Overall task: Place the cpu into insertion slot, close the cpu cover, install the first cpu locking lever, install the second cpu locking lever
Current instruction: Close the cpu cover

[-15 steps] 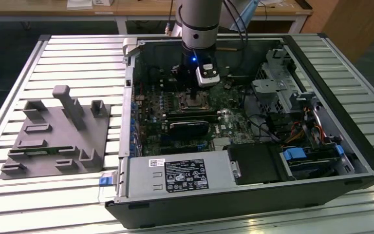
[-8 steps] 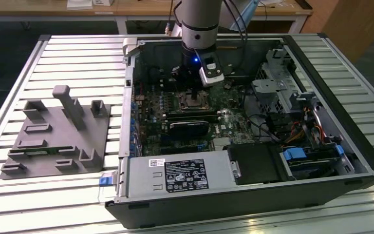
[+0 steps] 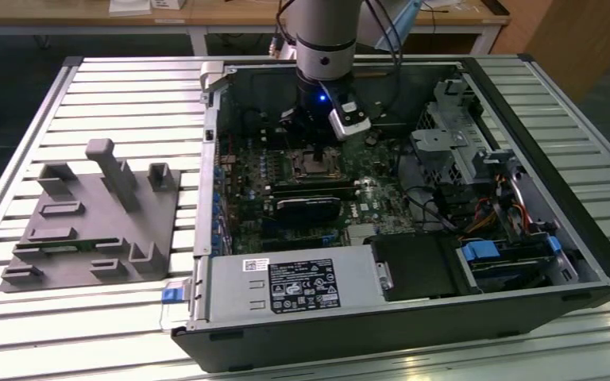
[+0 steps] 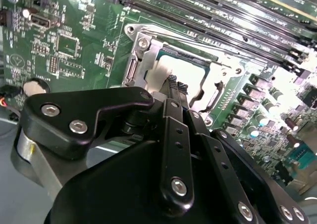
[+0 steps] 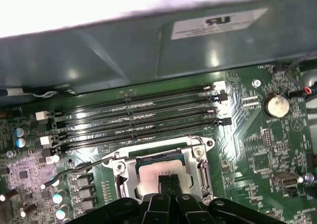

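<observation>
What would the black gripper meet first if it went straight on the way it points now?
Probably the pale silver-grey square cpu, lying inside the thin silver metal-frame cpu cover; the gripper points at its top face, though the gap is unclear.

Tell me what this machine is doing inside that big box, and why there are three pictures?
It is a robot arm reaching into an open computer on a metal table. One picture comes from a camera away from the arm. The other two come from cameras riding on the arm, looking closely at the green board. The black tool at the arm's end is shut, holding nothing, close to a small silver chip that sits in a metal frame. A grey stand lies on the table too.
</observation>
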Controlling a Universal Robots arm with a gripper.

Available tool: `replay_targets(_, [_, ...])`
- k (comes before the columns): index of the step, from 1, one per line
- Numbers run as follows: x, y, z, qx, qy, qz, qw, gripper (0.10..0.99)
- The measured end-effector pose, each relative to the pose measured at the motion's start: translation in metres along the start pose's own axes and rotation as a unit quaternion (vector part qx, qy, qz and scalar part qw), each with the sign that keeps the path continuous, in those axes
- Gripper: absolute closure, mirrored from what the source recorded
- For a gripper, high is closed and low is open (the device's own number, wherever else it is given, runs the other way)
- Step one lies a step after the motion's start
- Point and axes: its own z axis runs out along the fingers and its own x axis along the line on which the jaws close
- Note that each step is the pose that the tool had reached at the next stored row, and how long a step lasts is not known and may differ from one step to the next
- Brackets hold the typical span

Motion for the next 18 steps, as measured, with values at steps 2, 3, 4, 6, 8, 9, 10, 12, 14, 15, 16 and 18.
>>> replay_targets(2, [0.0, 0.0, 0.0, -0.0023, -0.0007, -0.008, 1.0, 0.98])
replay_targets(3, [0.0001, 0.0, 0.0, -0.0035, -0.001, -0.011, 0.9999, 0.98])
replay_targets(4, [0.0001, -0.0001, 0.0, -0.005, -0.0012, -0.014, 0.9999, 0.98])
replay_targets(6, [0.0002, -0.0012, 0.0, -0.0088, -0.0022, -0.019, 0.9998, 0.98])
replay_targets(8, [0.0006, -0.0029, -0.0001, -0.0119, -0.0029, -0.021, 0.9997, 0.98])
replay_targets(9, [0.0009, -0.0039, -0.0001, -0.0129, -0.0032, -0.021, 0.9997, 0.98])
replay_targets(10, [0.0013, -0.0051, -0.0002, -0.0138, -0.0035, -0.022, 0.9997, 0.98])
replay_targets(12, [0.0026, -0.0074, -0.0002, -0.0159, -0.004, -0.023, 0.9996, 0.98])
replay_targets(14, [0.0044, -0.0091, -0.0002, -0.0185, -0.0043, -0.024, 0.9995, 0.98])
replay_targets(15, [0.0054, -0.0097, -0.0002, -0.0202, -0.0043, -0.025, 0.9995, 0.98])
replay_targets(16, [0.0066, -0.0103, -0.0001, -0.022, -0.0043, -0.026, 0.9994, 0.98])
replay_targets(18, [0.0094, -0.0114, 0.0001, -0.025, -0.0043, -0.027, 0.9993, 0.98])
